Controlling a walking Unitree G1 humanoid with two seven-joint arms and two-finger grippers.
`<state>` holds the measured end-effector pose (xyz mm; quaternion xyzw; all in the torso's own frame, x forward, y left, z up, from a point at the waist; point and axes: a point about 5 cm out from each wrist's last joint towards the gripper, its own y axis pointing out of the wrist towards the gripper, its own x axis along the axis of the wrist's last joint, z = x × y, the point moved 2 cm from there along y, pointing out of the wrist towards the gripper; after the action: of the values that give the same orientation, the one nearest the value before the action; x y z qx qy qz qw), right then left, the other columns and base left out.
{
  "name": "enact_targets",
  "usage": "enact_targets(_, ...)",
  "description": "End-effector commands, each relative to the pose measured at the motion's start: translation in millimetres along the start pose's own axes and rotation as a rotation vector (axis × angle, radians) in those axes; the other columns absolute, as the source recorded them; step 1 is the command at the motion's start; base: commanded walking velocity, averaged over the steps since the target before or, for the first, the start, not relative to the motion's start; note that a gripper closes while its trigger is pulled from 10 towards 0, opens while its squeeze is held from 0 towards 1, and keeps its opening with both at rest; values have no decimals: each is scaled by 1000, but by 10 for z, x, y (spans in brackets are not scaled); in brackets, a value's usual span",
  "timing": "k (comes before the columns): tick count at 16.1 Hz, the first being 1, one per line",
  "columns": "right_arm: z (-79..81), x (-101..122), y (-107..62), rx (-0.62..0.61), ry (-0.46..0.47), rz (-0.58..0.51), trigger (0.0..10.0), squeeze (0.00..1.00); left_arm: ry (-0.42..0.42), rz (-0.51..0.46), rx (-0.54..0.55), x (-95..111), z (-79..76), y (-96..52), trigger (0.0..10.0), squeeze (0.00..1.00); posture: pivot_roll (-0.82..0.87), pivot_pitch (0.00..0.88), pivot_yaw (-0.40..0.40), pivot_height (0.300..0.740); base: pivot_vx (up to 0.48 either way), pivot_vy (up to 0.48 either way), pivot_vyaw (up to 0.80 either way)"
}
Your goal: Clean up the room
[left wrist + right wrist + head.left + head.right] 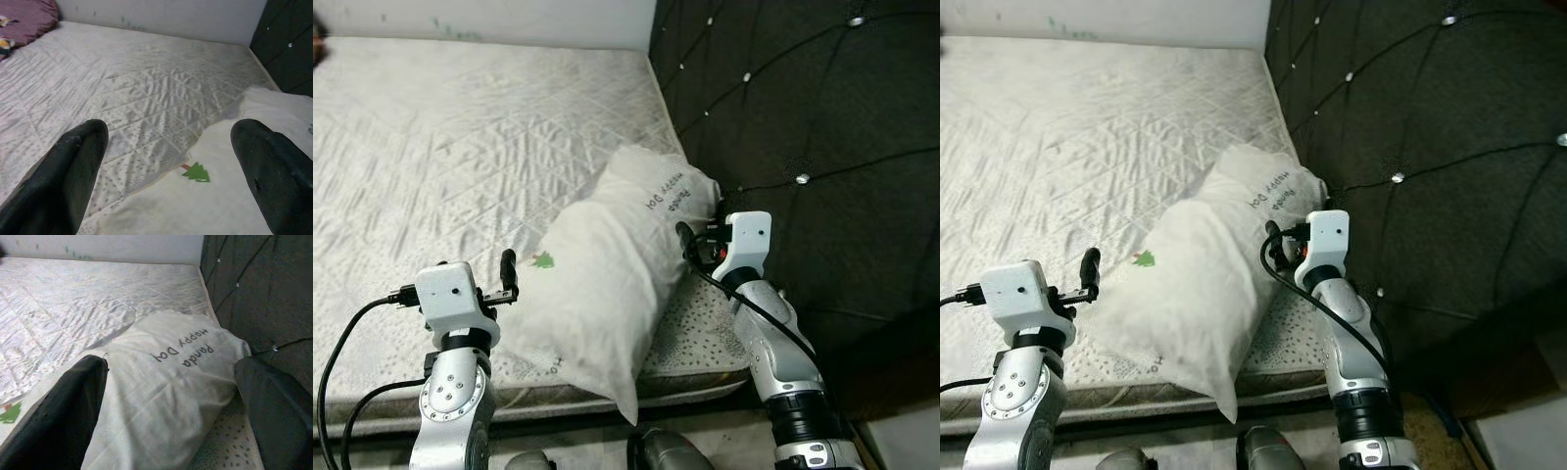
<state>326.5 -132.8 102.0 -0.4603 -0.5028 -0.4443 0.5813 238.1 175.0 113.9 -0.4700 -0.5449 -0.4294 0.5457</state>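
While both end effectors stand wide open and hold nothing, the left end effector [509, 279] and right end effector [688, 245] flank the white pillow [607, 284], which lies on the bed [460, 147] against the dark padded headboard [803, 117]; a purple cushion [24, 17] shows in the left wrist view

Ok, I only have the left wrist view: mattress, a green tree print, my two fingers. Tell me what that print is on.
Observer: It is on a white pillow lying at the mattress corner nearest the robot, by the dark tufted headboard.
Operator: Say where the right arm is.
Observer: The right gripper is at the pillow's headboard side, fingers open.
Operator: Report whether the pillow sits fully on the bed.
Observer: No. Its near corner hangs over the mattress edge.
Operator: Read me any text on it.
Observer: The right wrist view shows "Panda Happy Day".
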Motion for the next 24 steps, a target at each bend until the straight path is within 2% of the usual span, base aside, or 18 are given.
enact_targets(1, -49, -29, -12, -10, 0, 10, 10000, 0, 3, 0, 0, -3, -20, -7, 10000, 0, 25, 105, -69, 676, 0, 0, 0)
enact_targets(3, -39, -33, -10, -5, -3, 10, 10000, 0, 5, -7, -3, 14, -22, -1, 10000, 0, 26, 106, -71, 651, 0, 0, 0)
enact_targets(13, -41, -71, 17, -4, -40, 28, 10000, 0, -4, -42, -28, 110, -12, 57, 10000, 0, 34, 145, -83, 651, 0, 0, 0)
enact_targets(16, -18, -50, 19, 7, -60, 19, 10000, 0, -3, -55, -16, 149, 76, 66, 10000, 0, 34, 147, -75, 651, 0, 0, 0)
enact_targets(19, 33, -59, 38, 22, -63, 13, 10000, 0, -10, -52, -25, 140, 49, 60, 10000, 0, 29, 141, -58, 651, 0, 0, 0)
enact_targets(24, -19, -101, 26, 9, -62, 21, 10000, 0, -37, -31, -46, 68, -17, 12, 10000, 0, 24, 118, -62, 651, 235, 0, 0)
